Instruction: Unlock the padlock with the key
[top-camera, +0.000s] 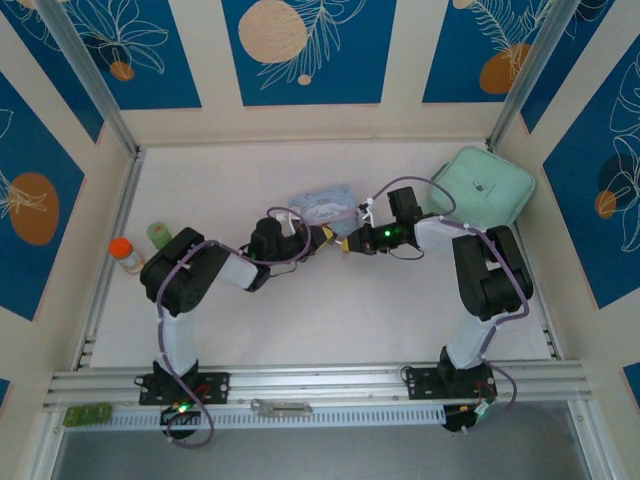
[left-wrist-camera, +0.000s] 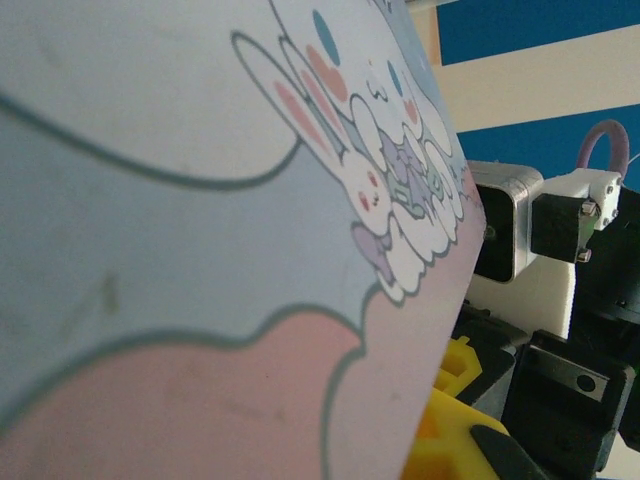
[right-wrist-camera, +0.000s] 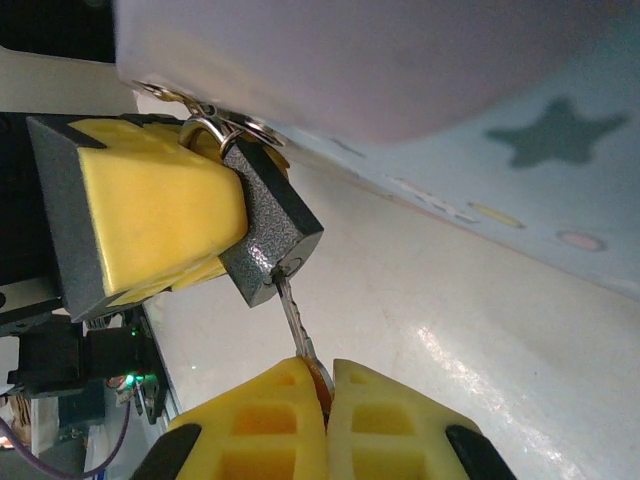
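Yellow pads (right-wrist-camera: 262, 425) of the right gripper (right-wrist-camera: 326, 388) are pressed together on the head of the key (right-wrist-camera: 293, 315), whose blade is still outside, its tip by the keyhole at the bottom of the padlock (right-wrist-camera: 270, 235); the padlock hangs by its shackle from the clasp of the pale-blue tin (right-wrist-camera: 400, 60), and the left gripper (top-camera: 322, 237) pinches its dark body from the side. Lining up the key's tip and pushing it into the keyhole looks like the step in hand: move the right gripper along the blade's own line, with no sideways push; the left should clamp firmly so the body cannot be pushed away; a slip could bend or drop the key.
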